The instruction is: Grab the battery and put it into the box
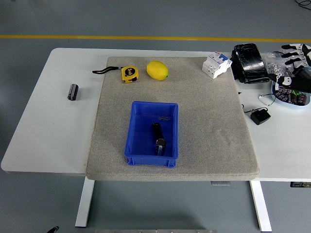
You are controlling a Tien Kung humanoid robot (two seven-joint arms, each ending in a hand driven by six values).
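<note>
On the grey mat (209, 126) that covers the middle of the white surface (48, 131), a blue box (152, 132) sits toward the near edge, and a dark battery (158, 136) lies inside it on the floor of the box, lengthwise, with its far end near the box's middle and its near end against a watch close to the front wall. A second, short black battery (73, 91) lies well apart on the bare surface to the left of the mat.

At the mat's far edge a yellow tape measure (129, 74) with a black strap rests just beside a lemon (157, 70). Farther right, at the mat's far corner, stands a white circuit breaker (216, 64), and next to it on the surface a black pack (249, 63). A small black adapter (260, 117) with a thin cable lies right of the mat, near a light-blue tray (281, 95) that holds dark cylinders.

The right hand (295, 56) shows only at the picture's upper right edge, over the clutter there and well apart from the box. Its white and black fingers (290, 47) are spread and released, holding nothing. Of the left arm only a black fingertip shows, at the bottom left edge of the head view.
</note>
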